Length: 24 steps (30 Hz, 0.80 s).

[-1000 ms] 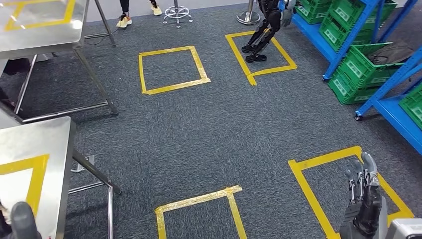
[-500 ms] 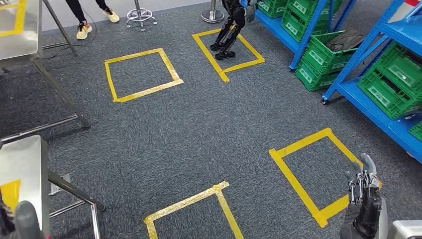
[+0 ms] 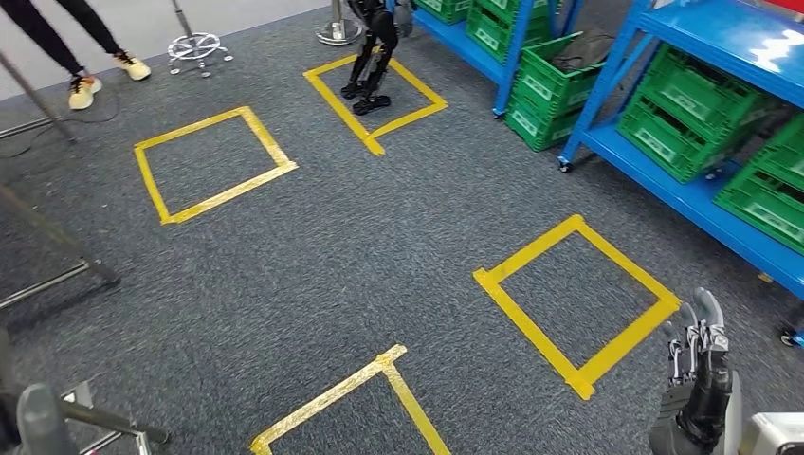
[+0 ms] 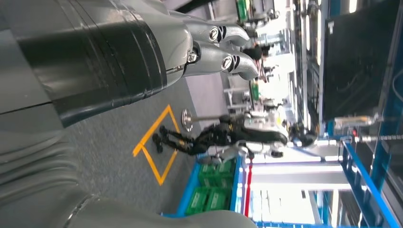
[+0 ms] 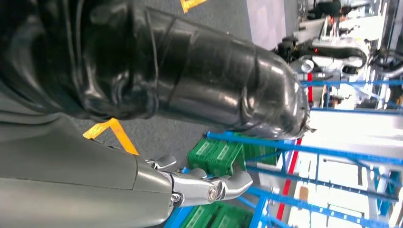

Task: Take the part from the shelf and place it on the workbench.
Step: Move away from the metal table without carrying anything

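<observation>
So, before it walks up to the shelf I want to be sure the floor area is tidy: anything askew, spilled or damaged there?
Nothing spilled or broken. One green crate on the floor sits angled against the blue shelf, tilted unlike its neighbours. The yellow tape squares look intact.

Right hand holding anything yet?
No. The right hand hangs empty above the carpet, fingers apart and nothing between them.

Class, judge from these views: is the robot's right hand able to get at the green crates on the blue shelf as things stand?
Probably not yet: the right hand hangs low, with carpet between it and the green crates on the blue shelf.
</observation>
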{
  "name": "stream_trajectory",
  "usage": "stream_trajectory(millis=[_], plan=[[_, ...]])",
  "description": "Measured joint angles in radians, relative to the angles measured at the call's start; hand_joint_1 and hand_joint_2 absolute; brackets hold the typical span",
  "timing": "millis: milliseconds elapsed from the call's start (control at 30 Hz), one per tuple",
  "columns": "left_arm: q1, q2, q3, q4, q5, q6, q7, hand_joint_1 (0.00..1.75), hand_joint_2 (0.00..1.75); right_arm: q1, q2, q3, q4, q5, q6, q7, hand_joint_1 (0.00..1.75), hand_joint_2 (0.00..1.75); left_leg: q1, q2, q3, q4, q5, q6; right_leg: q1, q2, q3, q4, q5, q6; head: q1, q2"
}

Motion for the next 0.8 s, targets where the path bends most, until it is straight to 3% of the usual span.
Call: stream_trajectory(millis=[33,67,133,200,267,300,367,433,500,533,600,667,733,800], plan=[[0.000,0.000,0.000,0.000,0.001,0.000,0.000,0.00,0.00,0.000,0.000,0.000,0.001,0.000,0.000,0.000,0.00,0.00,0.000,-0.001,-0.003,-0.006,0.018,0.001,0.001,0.013,0.000,0.003,-0.002,0.000,-0.003,0.000],[0.000,0.000,0.000,0.000,0.001,0.000,0.000,0.00,0.00,0.000,0.000,0.000,0.002,0.000,0.000,0.000,0.00,0.00,0.000,-0.005,0.012,-0.049,0.052,0.002,0.000,0.026,0.001,0.008,-0.005,0.002,-0.006,0.000],[-0.002,0.001,0.000,0.001,0.002,0.000,-0.001,0.00,0.00,0.000,0.000,0.000,0.003,0.000,0.000,0.000,0.00,0.00,0.003,-0.040,0.064,-0.171,0.110,0.005,-0.001,0.052,-0.001,0.022,-0.015,0.010,-0.013,0.000],[-0.003,0.001,0.000,0.001,0.003,0.000,-0.002,0.00,0.00,-0.001,0.001,0.000,0.004,0.000,0.000,0.000,0.00,0.00,0.003,-0.072,0.097,-0.236,0.119,0.009,-0.004,0.072,-0.010,0.033,-0.020,0.021,-0.017,0.000],[-0.004,0.001,0.000,0.001,0.004,0.000,-0.003,0.00,0.00,-0.001,0.001,0.000,0.004,0.000,0.000,0.000,0.00,0.00,-0.001,-0.066,0.106,-0.244,0.117,0.018,-0.009,0.091,-0.021,0.033,-0.016,0.034,-0.017,0.000],[-0.006,0.001,0.000,0.001,0.004,0.000,-0.003,0.00,0.00,0.000,0.002,0.000,0.004,0.001,0.000,0.000,0.00,0.00,-0.001,-0.056,0.111,-0.249,0.120,0.023,-0.010,0.088,-0.027,0.036,-0.017,0.040,-0.017,0.000],[-0.007,0.001,0.000,0.000,0.004,0.000,-0.004,0.00,0.00,-0.001,0.002,0.000,0.004,0.002,0.000,0.000,0.00,0.00,0.001,-0.034,0.118,-0.260,0.123,0.034,-0.008,0.045,-0.054,0.080,-0.040,0.050,-0.007,0.000],[-0.007,0.001,0.000,0.000,0.004,0.000,-0.004,0.00,0.00,-0.004,0.002,0.000,0.004,0.004,0.000,0.000,0.00,0.00,-0.002,-0.009,0.121,-0.263,0.122,0.040,-0.010,-0.006,-0.114,0.197,-0.093,0.058,0.006,0.000],[-0.007,0.001,0.000,0.000,0.004,0.000,-0.004,0.00,0.00,-0.004,0.003,0.000,0.005,0.006,0.000,0.002,0.00,0.00,-0.006,0.016,0.123,-0.263,0.117,0.044,-0.014,-0.020,-0.172,0.303,-0.123,0.062,0.011,0.000],[-0.007,0.001,0.000,0.000,0.003,0.000,-0.004,0.00,0.00,-0.004,0.003,0.000,0.005,0.008,0.000,0.002,0.00,0.00,-0.008,0.028,0.125,-0.263,0.115,0.044,-0.015,-0.023,-0.177,0.309,-0.112,0.062,0.013,0.000],[-0.008,0.001,0.000,0.000,0.002,0.000,-0.004,0.00,0.00,-0.004,0.003,0.000,0.006,0.009,0.000,0.004,0.00,0.00,-0.009,0.050,0.134,-0.263,0.107,0.042,-0.014,-0.038,-0.129,0.208,-0.047,0.057,0.018,0.000],[-0.008,0.001,0.000,0.000,0.001,0.000,-0.004,0.00,0.00,-0.005,0.003,0.000,0.005,0.009,0.000,0.004,0.00,0.00,-0.011,0.067,0.142,-0.263,0.099,0.036,-0.004,-0.074,-0.062,0.082,-0.006,0.045,0.024,0.000],[-0.009,0.001,0.000,0.000,0.000,0.000,-0.004,0.00,0.00,-0.006,0.003,0.000,0.005,0.009,0.000,0.004,0.00,0.00,-0.014,0.083,0.144,-0.265,0.094,0.028,0.006,-0.087,-0.036,0.039,-0.007,0.033,0.025,0.000],[-0.011,0.001,0.000,0.000,-0.002,-0.001,-0.003,0.00,0.00,-0.005,0.004,0.000,0.005,0.010,0.000,0.004,0.00,0.00,-0.013,0.094,0.150,-0.268,0.090,0.019,0.006,-0.069,-0.030,0.028,-0.002,0.021,0.024,0.000]])
